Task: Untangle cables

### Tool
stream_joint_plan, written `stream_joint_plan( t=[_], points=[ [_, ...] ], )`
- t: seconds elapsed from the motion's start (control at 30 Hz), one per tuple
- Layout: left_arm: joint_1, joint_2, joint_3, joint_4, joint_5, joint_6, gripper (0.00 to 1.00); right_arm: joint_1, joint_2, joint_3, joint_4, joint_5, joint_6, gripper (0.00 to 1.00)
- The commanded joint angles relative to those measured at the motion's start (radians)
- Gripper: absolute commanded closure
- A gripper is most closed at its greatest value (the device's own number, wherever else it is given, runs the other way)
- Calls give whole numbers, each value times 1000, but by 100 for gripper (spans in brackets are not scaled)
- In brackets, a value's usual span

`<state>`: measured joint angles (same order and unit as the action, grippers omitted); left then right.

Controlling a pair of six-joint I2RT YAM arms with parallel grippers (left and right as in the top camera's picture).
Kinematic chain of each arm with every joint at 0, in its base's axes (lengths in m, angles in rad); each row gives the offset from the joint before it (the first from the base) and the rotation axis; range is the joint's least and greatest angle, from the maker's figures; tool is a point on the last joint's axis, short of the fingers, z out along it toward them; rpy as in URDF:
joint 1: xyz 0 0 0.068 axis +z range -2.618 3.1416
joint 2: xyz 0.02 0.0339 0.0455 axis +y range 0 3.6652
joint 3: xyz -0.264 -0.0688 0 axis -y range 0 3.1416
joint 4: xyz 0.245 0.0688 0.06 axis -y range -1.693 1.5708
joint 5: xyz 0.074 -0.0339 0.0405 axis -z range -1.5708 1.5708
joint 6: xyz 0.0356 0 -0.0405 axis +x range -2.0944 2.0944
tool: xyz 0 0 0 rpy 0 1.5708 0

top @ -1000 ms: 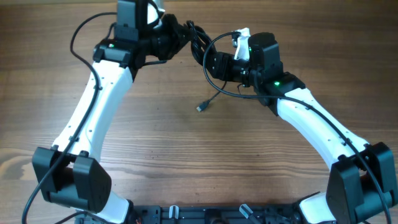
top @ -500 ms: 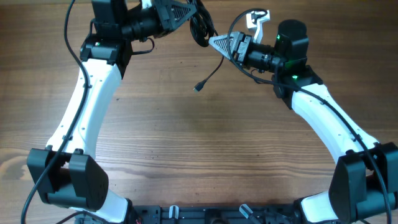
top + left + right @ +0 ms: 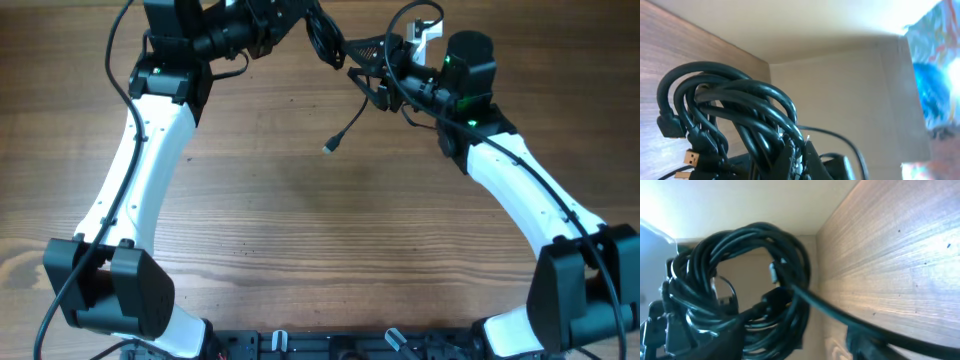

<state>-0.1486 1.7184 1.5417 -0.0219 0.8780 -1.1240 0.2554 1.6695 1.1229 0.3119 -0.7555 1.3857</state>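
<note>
— Which step is in hand?
— Passing the bundle from my left claw to my right, I judge. Its loose plug [image 3: 328,148] dangles over the surface [image 3: 300,230], mid-frame.
— And the claws?
— Just above, right of centre, my right claw [image 3: 368,70] stands partly open at the bundle. Whether it touches it, I cannot tell. Farthest, at the top edge, my left claw [image 3: 305,22] is clamped on the cables [image 3: 322,38], a coiled bundle held aloft. Next I should close my right claw on the bundle and let go with my left.
</note>
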Motion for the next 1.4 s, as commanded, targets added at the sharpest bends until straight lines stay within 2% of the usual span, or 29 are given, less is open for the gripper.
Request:
stream_joint_plan(
  t=[0.0, 0.17, 0.3, 0.33, 0.37, 0.6, 0.73, 0.87, 1.0, 1.1, 1.17, 1.2, 1.27, 1.37],
  points=[
    [-10, -9, 14, 11, -85, -127, 96, 20, 43, 17, 77, 16, 128, 45],
    [-40, -9, 14, 11, -120, -127, 96, 42, 74, 17, 167, 76, 192, 48],
    [-62, -9, 14, 11, -129, -127, 96, 42, 136, 17, 251, 59, 298, 51],
    [-66, -9, 14, 11, -129, -127, 96, 42, 152, 17, 282, 60, 313, 53],
    [-69, -9, 14, 11, -129, -127, 96, 42, 173, 17, 314, 60, 319, 61],
    [-95, -9, 14, 11, -128, -127, 96, 40, 199, 17, 371, 71, 224, 71],
    [-99, -9, 14, -32, -101, -99, 96, 33, 199, 17, 375, 18, -22, 95],
    [-93, -9, 14, -221, -103, 145, 96, 6, 199, 17, 367, -139, -216, 96],
    [-74, -9, 14, -408, -133, 406, 96, -21, 198, 17, 159, -195, -442, 95],
    [-46, -9, 14, -613, -284, 570, 96, -24, 198, 17, -97, -88, -612, 96],
    [-34, -8, 14, -760, -513, 622, 95, -23, 193, 17, -205, 10, -678, 95],
    [-32, -7, 14, -827, -660, 628, 88, -23, 182, 19, -259, 70, -709, 96],
    [-32, -5, 14, -883, -804, 645, 69, -23, 155, 31, -357, 188, -772, 95],
    [-32, -4, 14, -875, -792, 750, 49, -13, 102, 56, -485, 389, -928, 96]
  ],
)
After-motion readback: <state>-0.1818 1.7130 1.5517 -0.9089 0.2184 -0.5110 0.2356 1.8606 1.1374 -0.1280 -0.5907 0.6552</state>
